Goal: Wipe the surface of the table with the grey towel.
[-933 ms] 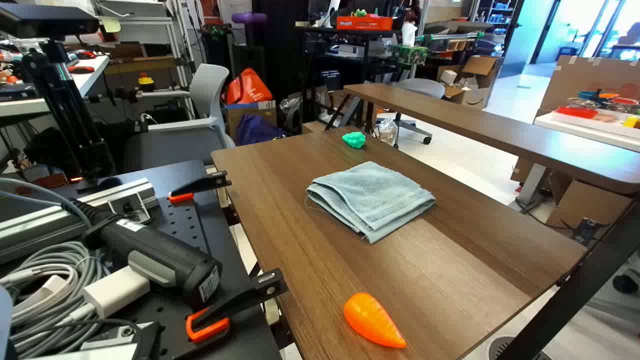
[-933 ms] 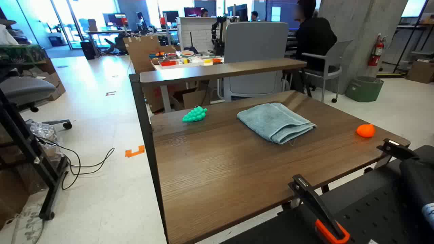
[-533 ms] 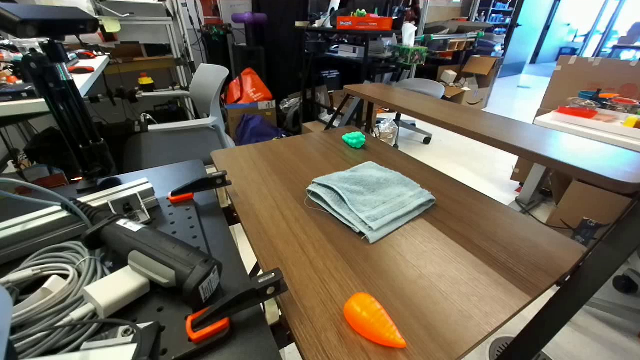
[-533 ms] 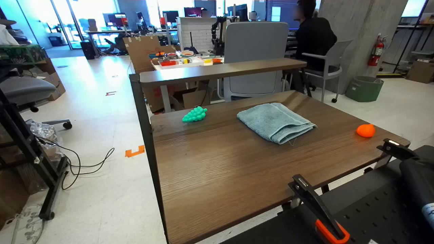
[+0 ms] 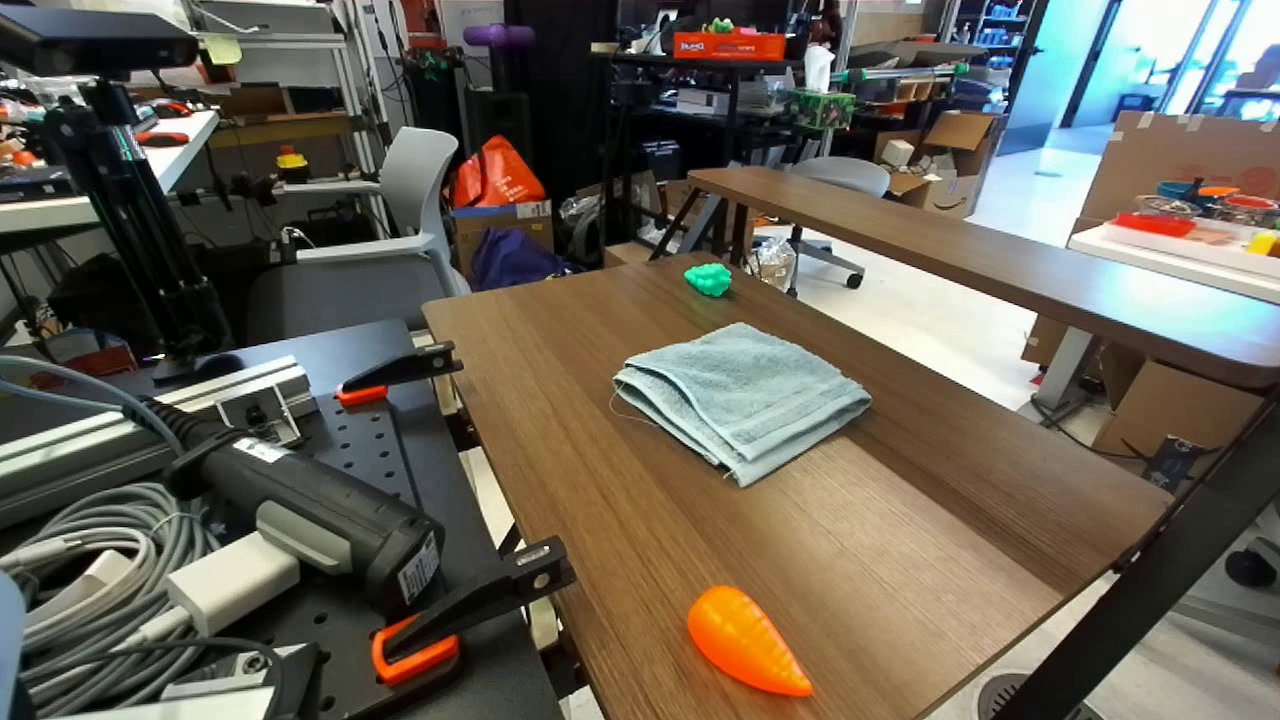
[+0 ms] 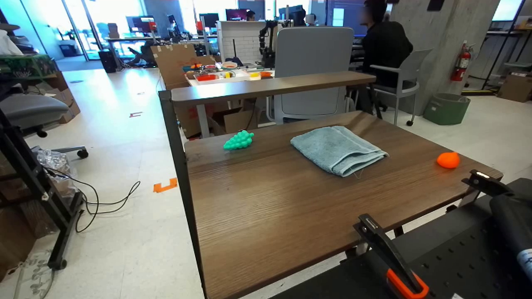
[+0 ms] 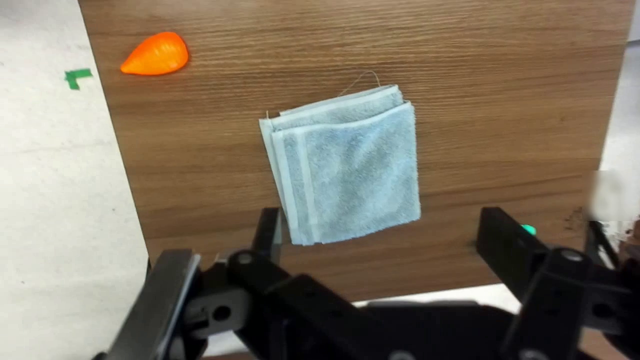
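Observation:
The grey towel is a blue-grey cloth, folded roughly square, lying flat near the middle of the table in both exterior views point(image 5: 745, 395) point(image 6: 336, 149). In the wrist view the towel point(image 7: 355, 175) lies in the centre, its lower part between the fingertips in the picture. The table has a dark brown wood-grain top point(image 5: 600, 500) and also shows in an exterior view point(image 6: 266, 216) and the wrist view point(image 7: 500, 100). My gripper point(image 7: 381, 215) is wide open with nothing between its fingers, seemingly above the table. The gripper and arm are out of sight in both exterior views.
An orange carrot-like object point(image 5: 745, 640) lies near one end of the table. A green grape-like object point(image 6: 239, 140) lies toward the other end; the right finger mostly hides it in the wrist view. Black clamps point(image 5: 480, 600) and a dark bench point(image 5: 370, 450) adjoin one long edge.

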`<state>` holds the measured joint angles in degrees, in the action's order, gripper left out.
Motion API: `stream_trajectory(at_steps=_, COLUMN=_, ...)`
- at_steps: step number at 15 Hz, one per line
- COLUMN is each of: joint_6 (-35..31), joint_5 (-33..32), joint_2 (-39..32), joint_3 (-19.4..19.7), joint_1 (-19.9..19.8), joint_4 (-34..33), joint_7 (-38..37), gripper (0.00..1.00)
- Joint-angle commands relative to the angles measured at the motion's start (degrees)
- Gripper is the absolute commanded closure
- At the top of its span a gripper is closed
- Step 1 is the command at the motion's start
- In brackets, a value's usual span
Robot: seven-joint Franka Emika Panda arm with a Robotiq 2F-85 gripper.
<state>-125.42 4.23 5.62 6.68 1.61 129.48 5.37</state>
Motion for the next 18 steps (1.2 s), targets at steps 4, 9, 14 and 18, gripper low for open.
stream_trajectory(at_steps=4, joint_6=10.64, joint_5=-6.07, joint_2=-25.43, joint_3=0.55, joint_1=-5.07, joint_4=-21.65, joint_7=-8.18, gripper=0.0)
stream_trajectory(at_steps=9, joint_6=7.98, joint_5=-5.23, joint_2=-25.91, joint_3=-0.04, joint_1=-5.96, joint_4=-20.23, joint_7=-6.84, gripper=0.0)
stream_trajectory(at_steps=14, joint_6=0.23, joint_5=0.01, joint_2=-26.86, joint_3=-1.87, joint_1=-5.77, joint_4=-15.91, joint_7=-7.59, gripper=0.0)
stream_trajectory(at_steps=18, joint_6=-12.16, joint_5=-3.47, joint_2=-31.87, joint_3=-2.4, joint_1=-2.75, joint_4=-10.13, joint_7=-11.56, gripper=0.0)
